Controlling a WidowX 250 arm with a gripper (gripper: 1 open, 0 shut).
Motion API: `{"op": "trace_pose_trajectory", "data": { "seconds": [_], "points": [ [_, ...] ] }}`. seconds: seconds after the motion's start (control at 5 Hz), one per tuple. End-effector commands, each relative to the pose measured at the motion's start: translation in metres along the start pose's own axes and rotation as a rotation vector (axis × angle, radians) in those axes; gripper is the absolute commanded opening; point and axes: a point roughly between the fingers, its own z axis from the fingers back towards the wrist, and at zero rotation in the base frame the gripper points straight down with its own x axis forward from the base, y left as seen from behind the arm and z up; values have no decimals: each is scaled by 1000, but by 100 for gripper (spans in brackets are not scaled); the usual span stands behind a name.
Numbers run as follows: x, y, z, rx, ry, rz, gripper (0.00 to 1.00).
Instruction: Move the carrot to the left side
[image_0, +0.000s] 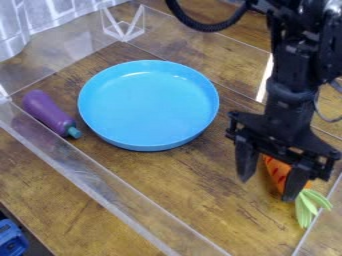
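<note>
Here, wait.Apparently, the black gripper (269, 184) hangs with fingers spread wide beside the orange carrot (278, 174).

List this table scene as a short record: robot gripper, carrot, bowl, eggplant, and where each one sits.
gripper: black robot gripper, fingers apart, low over the right side of the picture
carrot: orange toy carrot with a pale green leafy top, on the wooden table, partly hidden by the gripper; whether they touch cannot be told
bowl: round, blue, shallow bowl or plate, left of the gripper in the picture
eggplant: purple toy eggplant with a teal stem, left of the blue bowl
</note>
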Motion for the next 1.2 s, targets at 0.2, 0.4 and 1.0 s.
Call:
{"op": "trace_pose_trajectory", "data": {
  "seconds": [0.2,0.4,1.0],
  "points": [
    [8,-17,34,-60,-136,-83,100],
    [11,-19,26,-74,-142,-83,100],
    [24,-22,-4,-61,-109,-80,100]
  ]
}}
